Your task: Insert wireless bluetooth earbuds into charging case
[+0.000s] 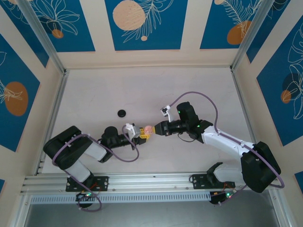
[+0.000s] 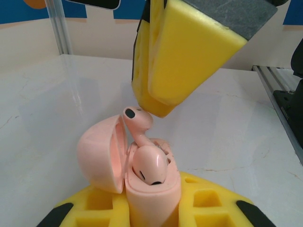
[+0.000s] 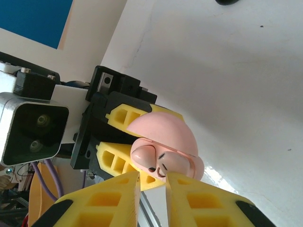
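My left gripper (image 1: 141,134) is shut on a pale pink charging case (image 1: 148,129), holding it above the table with its lid (image 2: 102,156) swung open. One pink earbud (image 2: 150,165) sits in the near socket. A second pink earbud (image 2: 137,118) stands higher behind it, its stem down in the case. My right gripper (image 1: 155,128) meets the case from the right, and its yellow fingertips (image 2: 158,106) rest on top of that raised bud. In the right wrview view its jaws (image 3: 152,182) stand a narrow slit apart with nothing between them, just below both buds (image 3: 144,156).
A small round black disc (image 1: 122,113) lies on the white table behind and left of the grippers. An aluminium rail (image 1: 151,182) runs along the near edge, and frame posts and patterned walls (image 1: 142,23) close in the table.
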